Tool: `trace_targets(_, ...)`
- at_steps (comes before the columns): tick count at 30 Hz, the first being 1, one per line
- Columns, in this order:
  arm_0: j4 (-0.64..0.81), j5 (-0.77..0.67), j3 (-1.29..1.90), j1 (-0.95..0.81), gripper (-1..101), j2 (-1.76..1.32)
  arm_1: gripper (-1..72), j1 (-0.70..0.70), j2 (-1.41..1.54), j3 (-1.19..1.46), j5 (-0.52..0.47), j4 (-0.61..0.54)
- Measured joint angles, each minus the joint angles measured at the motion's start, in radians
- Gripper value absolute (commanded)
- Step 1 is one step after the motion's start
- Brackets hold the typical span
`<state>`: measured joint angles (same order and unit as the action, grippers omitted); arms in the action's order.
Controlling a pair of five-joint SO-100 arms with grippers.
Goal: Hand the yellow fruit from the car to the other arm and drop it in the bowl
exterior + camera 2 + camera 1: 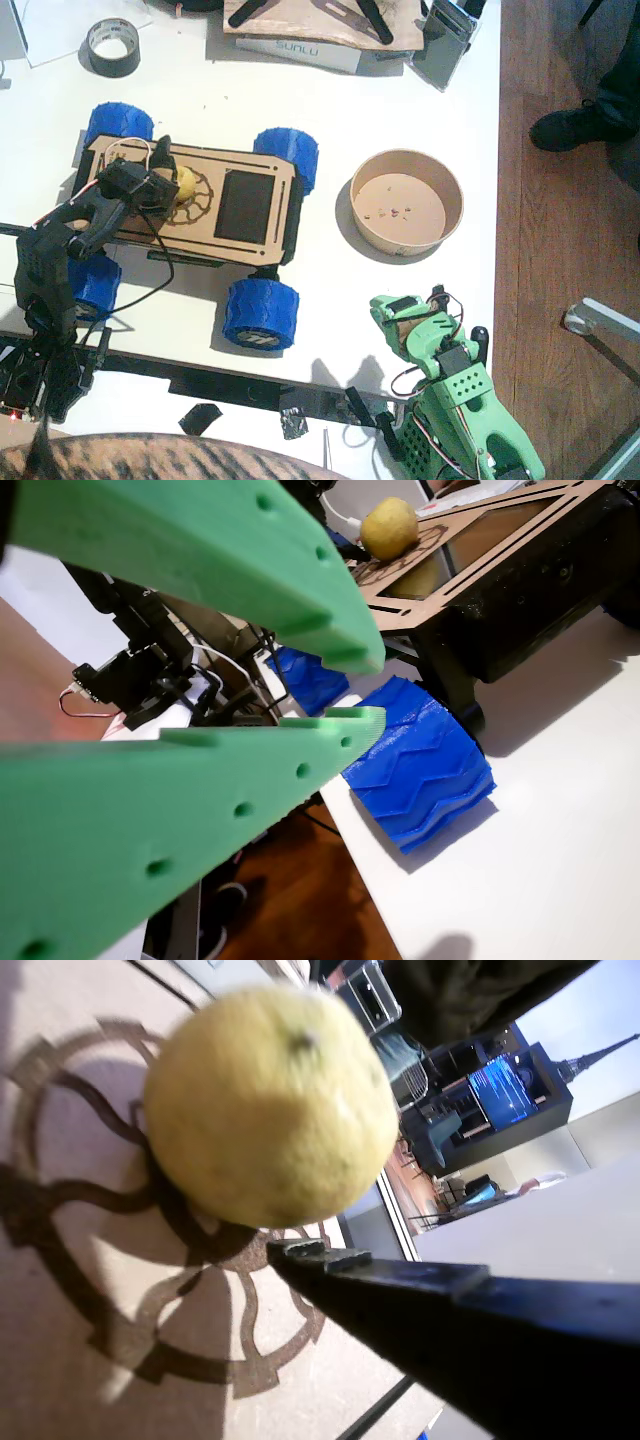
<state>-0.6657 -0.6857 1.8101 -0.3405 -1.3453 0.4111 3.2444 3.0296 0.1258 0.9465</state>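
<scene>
The yellow fruit point(187, 183) lies on the engraved gear pattern of the car point(225, 160), a flat wooden chassis on blue wheels. My left gripper point(168, 178), black, is down at the fruit's left side and stands open. In a wrist view the fruit point(270, 1100) looms large, with one black finger point(450, 1305) just under it and the other finger out of sight. My right gripper point(400, 318), light green, is open and holds nothing near the table's front edge. Its jaws point(372, 685) face the car's wheel point(420, 750), with the fruit point(390, 526) far beyond. The bowl point(360, 215) stands right of the car.
A grey tape roll point(112, 45) lies at the back left, with a box point(300, 48) and clutter along the back. The table's right edge runs past the bowl, and a person's shoe point(570, 125) rests on the wooden floor beyond it.
</scene>
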Motion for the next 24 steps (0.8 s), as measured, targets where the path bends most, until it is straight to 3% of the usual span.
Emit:
trace_targets(5,0.034,0.014,0.0,-0.025,52,0.008,-0.1,0.0,0.0,0.0,0.0,0.0)
trace_targets(8,0.04,0.044,0.0,-0.023,45,0.008,-0.1,0.0,0.0,0.0,0.0,0.0)
trace_targets(9,0.04,0.051,0.0,-0.018,38,0.008,-0.1,0.0,0.0,0.0,0.0,0.0)
trace_targets(11,0.04,0.057,0.0,-0.02,9,0.008,-0.1,0.0,0.0,0.0,0.0,0.0)
trace_targets(12,0.04,0.058,0.0,-0.023,0,0.008,-0.1,0.0,0.0,0.0,0.0,0.0)
trace_targets(24,0.041,0.06,-0.008,-0.021,0,0.006,-0.1,0.0,0.0,0.0,0.0,0.0)
